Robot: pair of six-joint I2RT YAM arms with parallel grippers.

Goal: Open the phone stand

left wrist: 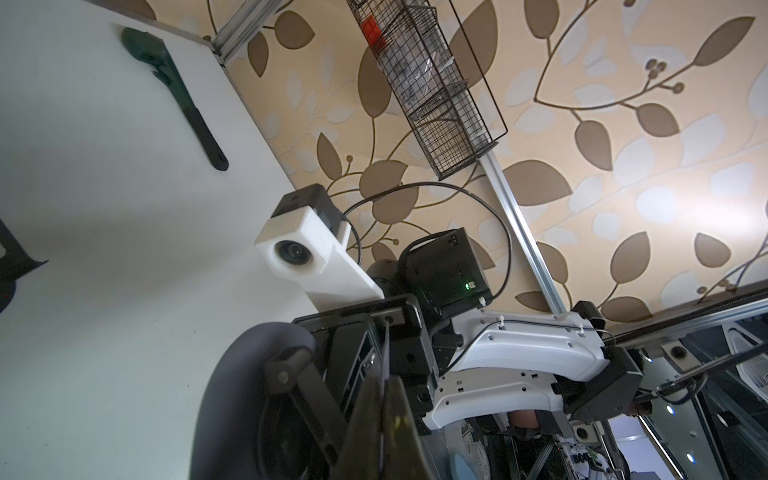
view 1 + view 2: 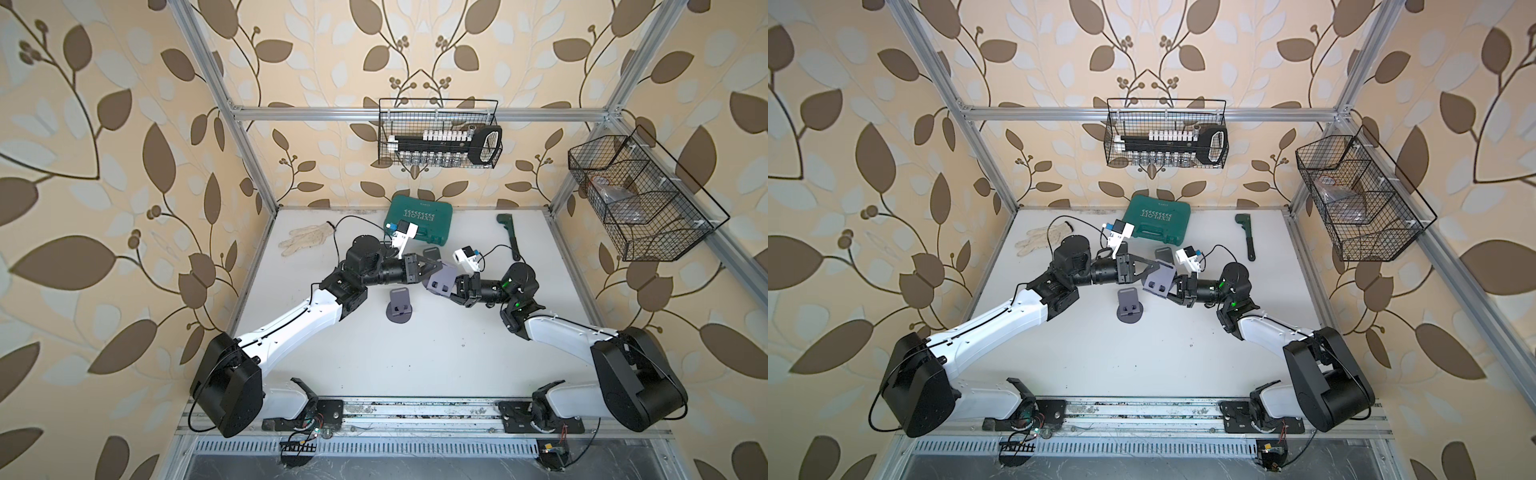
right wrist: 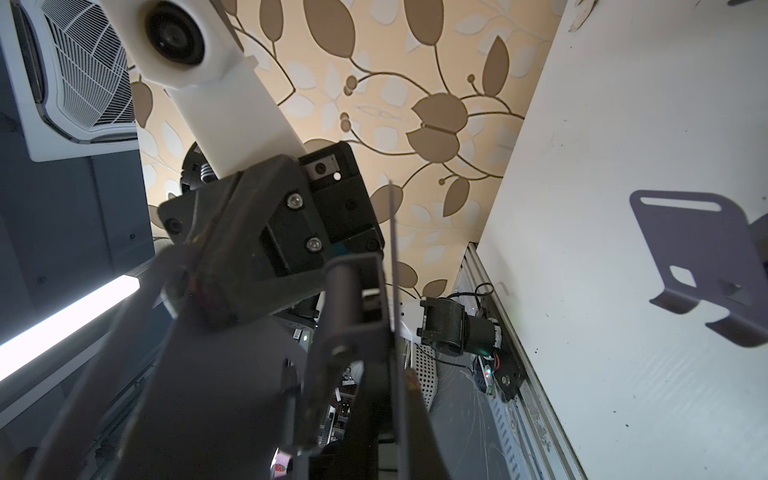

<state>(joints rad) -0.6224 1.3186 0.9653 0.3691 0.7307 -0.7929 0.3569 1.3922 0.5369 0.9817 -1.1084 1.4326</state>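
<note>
Top views, bimanual cell. The white table [image 2: 415,357] carries everything in reach. The left arm [image 2: 291,320] and right arm [image 2: 569,332] lean inward from the front rail so that their wrists meet above the table's middle. A wire basket [image 2: 436,99] hangs on the back rail, and a green case [image 2: 419,222] lies beneath it. A glove [image 2: 301,241] and a wrench [image 2: 509,235] lie well apart from the work, towards opposite sides.

The phone stand [image 2: 441,282], grey, hangs tilted in the air between the two wrists, clear of the table. A second stand [image 2: 400,305] rests on the table just in front of it, its plate raised from its round base. A third stand [image 2: 431,252] lies behind.

The left gripper [image 2: 436,266] is clamped narrow on the stand. The left wrist view shows its fingers [image 1: 365,415] pinching a thin plate edge-on beside the round base [image 1: 232,374]. The right gripper [image 2: 455,286] is likewise closed on the stand from the opposite side.

Judgement: the two opposed grips let one part be held fixed while the other swings on the hinge. How far it has unfolded cannot be told.
</note>
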